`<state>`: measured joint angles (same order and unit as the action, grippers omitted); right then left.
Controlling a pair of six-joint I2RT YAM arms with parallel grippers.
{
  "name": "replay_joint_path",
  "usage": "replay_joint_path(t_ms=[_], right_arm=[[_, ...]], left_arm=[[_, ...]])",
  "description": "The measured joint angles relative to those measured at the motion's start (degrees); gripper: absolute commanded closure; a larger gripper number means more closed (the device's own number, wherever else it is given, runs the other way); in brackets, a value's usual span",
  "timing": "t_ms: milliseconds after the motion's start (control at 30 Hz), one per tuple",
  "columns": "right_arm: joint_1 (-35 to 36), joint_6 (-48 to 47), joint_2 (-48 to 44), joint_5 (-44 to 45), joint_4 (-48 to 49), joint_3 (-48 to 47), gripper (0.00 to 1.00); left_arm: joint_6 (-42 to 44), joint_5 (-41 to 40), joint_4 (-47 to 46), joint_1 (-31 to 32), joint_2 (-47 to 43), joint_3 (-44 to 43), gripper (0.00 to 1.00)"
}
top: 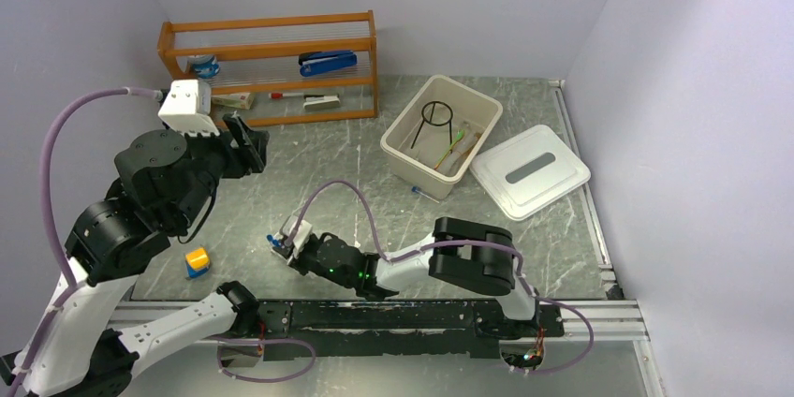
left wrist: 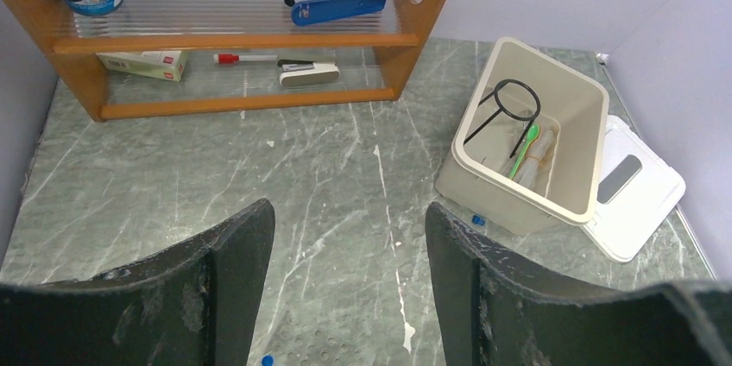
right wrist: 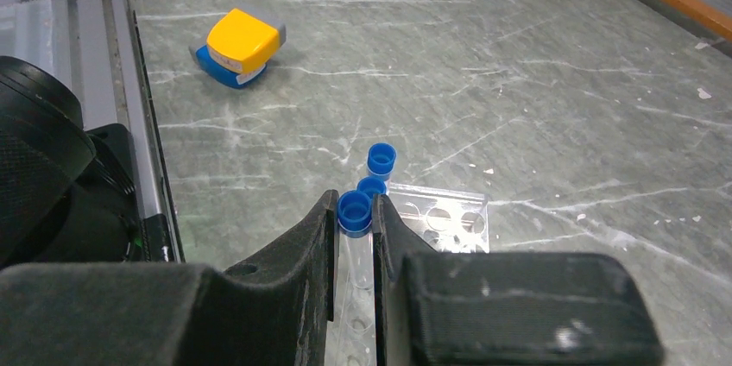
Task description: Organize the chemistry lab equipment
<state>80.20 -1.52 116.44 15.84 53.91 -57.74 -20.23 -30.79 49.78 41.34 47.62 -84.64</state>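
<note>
Start at the left of the desk [top: 309, 163]. Your left gripper [left wrist: 345, 236] hangs raised over the far-left part, just in front of the wooden shelf [top: 272, 51]. Its jaws are spread and there is nothing between them. The shelf stands against the far edge, and a blue stapler [top: 328, 62] lies on its upper level.

By the near edge on the left, a yellow-and-blue block [top: 196, 261] sits alone on the desk.

Just right of that block, still close to the near edge, your right gripper [right wrist: 356, 219] is low over the desk. It is clamped on a blue-capped vial [right wrist: 354, 211]. The fingers [right wrist: 315, 236] pinch the cap, and the vial stands upright. You cannot tell from these views whether its foot is seated in a hole. Two more vials [right wrist: 381, 159] stand just behind it in the holed rack [right wrist: 440, 211], whose free holes lie to the right of the fingers in the wrist view.

Farther right, toward the far-right corner, an open cream bin [top: 398, 139] sits at an angle. A black wire tripod [top: 435, 116] stands inside it at the far end, and some thin items lie along its right side, one of them green. One capped tube [top: 417, 191] lies on the desk just beside the bin's near wall. The bin's lid [top: 529, 170] lies flat on the desk, touching the bin's right side.
</note>
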Motion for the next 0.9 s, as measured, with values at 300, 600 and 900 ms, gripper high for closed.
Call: replay_joint_path(t_ms=[300, 600, 900], right_arm=[[-0.2, 0.5, 1.4, -0.4, 2.7, 0.0, 0.77], [-0.2, 0.7, 3.9, -0.4, 3.7, 0.6, 0.72], [-0.3, 0.9, 4.0, -0.9, 3.7, 1.6, 0.54]], left_arm=[[-0.2, -0.6, 0.3, 0.0, -0.8, 0.8, 0.31], [-0.2, -0.9, 0.3, 0.0, -0.8, 1.4, 0.31], [-0.2, -1.0, 0.3, 0.0, -0.8, 1.7, 0.31]])
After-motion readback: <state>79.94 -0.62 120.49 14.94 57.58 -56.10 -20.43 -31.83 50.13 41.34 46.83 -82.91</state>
